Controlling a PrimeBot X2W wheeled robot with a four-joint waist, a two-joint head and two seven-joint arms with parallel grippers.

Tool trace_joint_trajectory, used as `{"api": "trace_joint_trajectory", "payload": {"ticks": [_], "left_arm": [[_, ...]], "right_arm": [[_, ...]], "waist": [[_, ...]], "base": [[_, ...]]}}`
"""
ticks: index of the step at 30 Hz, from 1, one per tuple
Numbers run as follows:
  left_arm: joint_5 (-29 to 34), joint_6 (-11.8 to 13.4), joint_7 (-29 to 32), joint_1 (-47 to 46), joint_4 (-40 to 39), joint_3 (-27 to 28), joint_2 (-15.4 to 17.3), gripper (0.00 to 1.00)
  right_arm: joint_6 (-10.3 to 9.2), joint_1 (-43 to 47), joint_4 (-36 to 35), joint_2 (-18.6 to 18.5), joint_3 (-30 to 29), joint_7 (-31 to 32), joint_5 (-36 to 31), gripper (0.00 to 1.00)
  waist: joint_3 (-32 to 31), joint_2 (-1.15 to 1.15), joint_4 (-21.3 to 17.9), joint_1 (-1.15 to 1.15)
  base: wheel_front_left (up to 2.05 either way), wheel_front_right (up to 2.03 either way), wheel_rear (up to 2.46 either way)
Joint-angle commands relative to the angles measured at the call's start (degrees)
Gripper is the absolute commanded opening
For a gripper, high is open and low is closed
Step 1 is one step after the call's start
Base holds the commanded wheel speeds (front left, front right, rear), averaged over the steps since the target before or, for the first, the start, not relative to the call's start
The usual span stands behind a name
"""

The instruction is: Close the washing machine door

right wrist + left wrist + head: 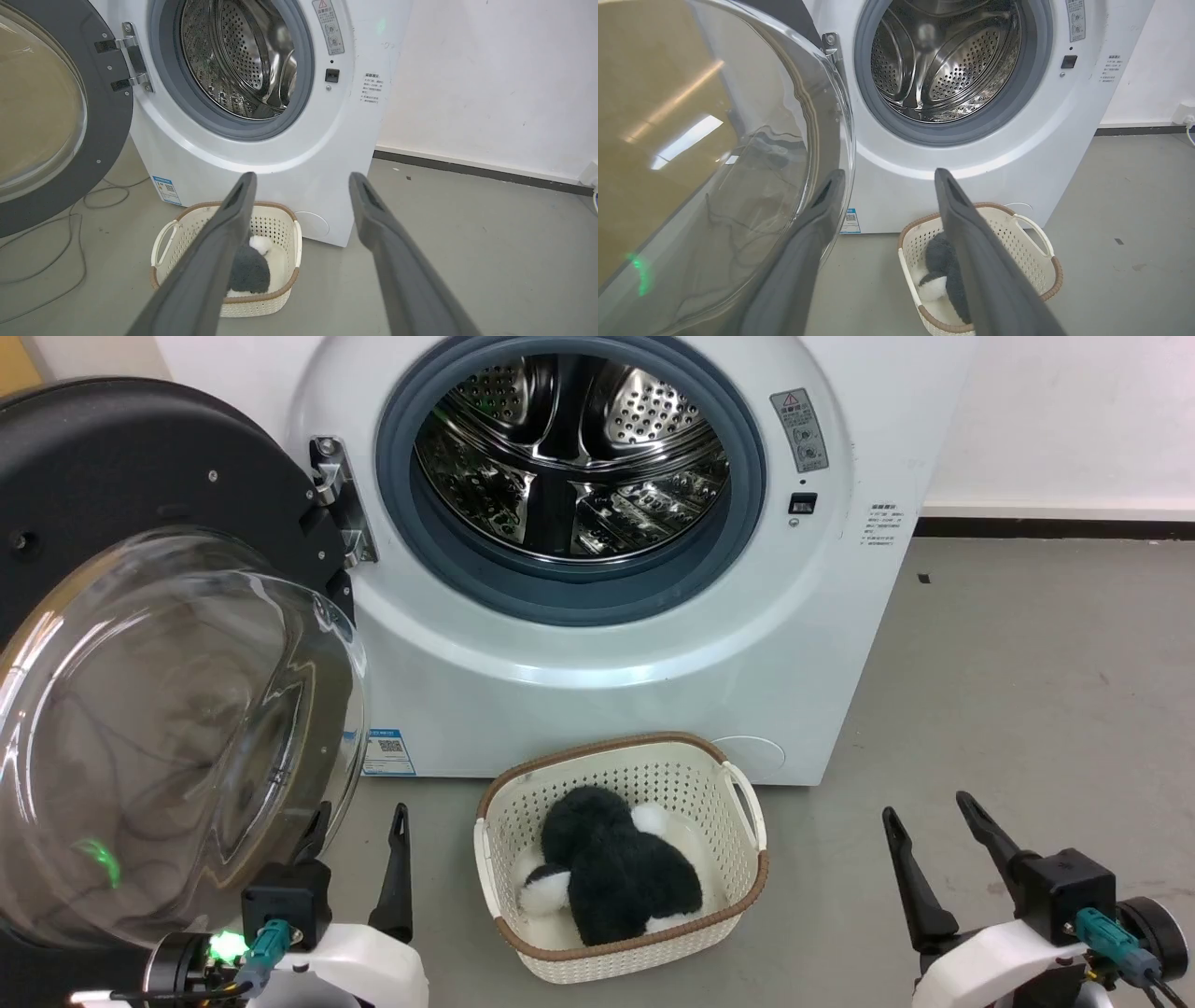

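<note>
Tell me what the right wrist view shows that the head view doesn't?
Extra in the right wrist view: a cable lying on the floor below the open door. Extra in the head view: the left tool, open, beside the door's glass, and a green light at its wrist. In both: the washer, its steel drum, the basket with a plush toy inside, and the right tool, open.
</note>
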Motion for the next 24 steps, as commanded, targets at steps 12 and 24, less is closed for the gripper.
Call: {"api": "trace_joint_trajectory", "payload": {"ticks": [12, 24], "left_arm": [[-1.26, 0.53, -1.87, 0.28, 0.19, -0.28, 0.01, 1.00], [-2.00, 0.87, -3.31, 0.68, 0.14, -0.32, 0.01, 1.00]], "right_arm": [[0.01, 0.23, 0.63, 0.04, 0.31, -1.89, 1.49, 1.00], [0.01, 0.15, 1.57, -0.13, 1.02, -3.34, 2.72, 1.00]], "waist": [[-0.11, 0.00, 0.96, 0.00], [-0.32, 0.00, 3.49, 0.00]], "base": [[0.00, 0.00, 0.00], [0.00, 0.00, 0.00]]}}
